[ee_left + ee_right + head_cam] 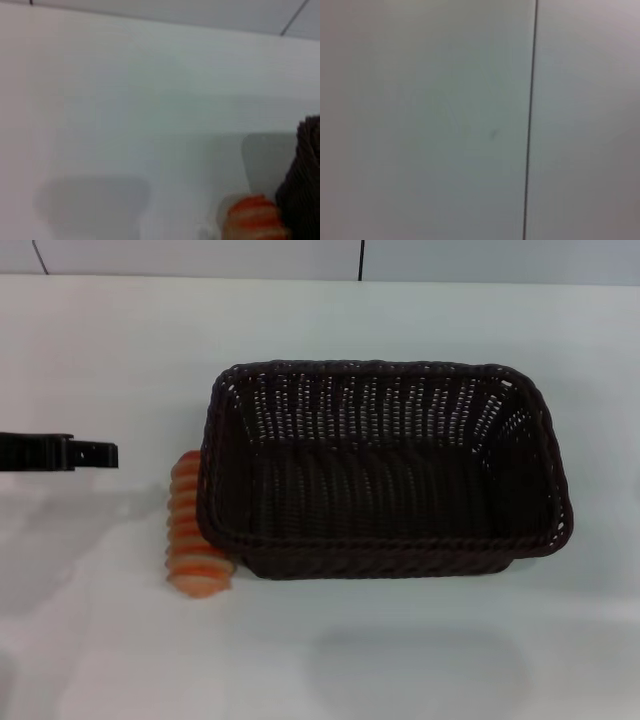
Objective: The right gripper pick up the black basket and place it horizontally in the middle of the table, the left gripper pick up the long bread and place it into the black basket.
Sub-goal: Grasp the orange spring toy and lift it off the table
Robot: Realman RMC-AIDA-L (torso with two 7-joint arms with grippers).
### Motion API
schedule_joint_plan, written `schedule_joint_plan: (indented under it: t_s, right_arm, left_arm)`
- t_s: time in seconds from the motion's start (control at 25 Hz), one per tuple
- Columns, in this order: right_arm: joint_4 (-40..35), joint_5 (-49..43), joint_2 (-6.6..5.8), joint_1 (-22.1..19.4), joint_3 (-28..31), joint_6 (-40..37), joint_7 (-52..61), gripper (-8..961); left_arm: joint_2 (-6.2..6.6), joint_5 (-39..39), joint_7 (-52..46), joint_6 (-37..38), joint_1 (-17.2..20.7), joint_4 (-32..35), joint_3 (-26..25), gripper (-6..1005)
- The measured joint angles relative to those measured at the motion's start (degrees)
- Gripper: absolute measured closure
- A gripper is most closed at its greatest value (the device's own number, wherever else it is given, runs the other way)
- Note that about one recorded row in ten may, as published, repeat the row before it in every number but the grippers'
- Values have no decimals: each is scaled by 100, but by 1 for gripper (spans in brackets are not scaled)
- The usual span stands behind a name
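- Head view: a large rectangular dark brown-black woven wicker basket (385,470) sits lengthwise across the middle of the plain white table (100,660), so the basket half of the job looks done. The small oblong loaf of long bread (192,525), striped orange and cream, lies outside it, pressed against the basket's left end wall on the tabletop; moving the bread into the basket is what remains. The left gripper (95,454), a slim black finger reaching in from the left edge, hovers near the bread but apart from it; whether its jaws stand wide or narrow cannot be told from this angle. The right gripper is out of sight. A pale wall with a dark seam (360,260) runs behind the table.
- Left wrist view: one end of the striped bread (255,217) shows low in the picture, touching the dark woven basket wall (305,175), with bare white table around it. The arm's own fingers do not appear. The basket wall tight beside the loaf looks like the main obstacle to a clean grasp from that side.
- Right wrist view: only a pale surface crossed by a thin dark line (530,120) is visible; no gripper, basket or bread appears, suggesting the right arm is parked clear of the work.
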Motion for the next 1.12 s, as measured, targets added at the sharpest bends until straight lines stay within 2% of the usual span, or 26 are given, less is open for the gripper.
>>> schedule_joint_plan:
  t_s: [1.12]
  right_arm:
    - [48, -9, 5, -13, 12, -56, 216, 460]
  left_arm:
    - [-35, -205, -164, -164, -254, 544, 728, 137]
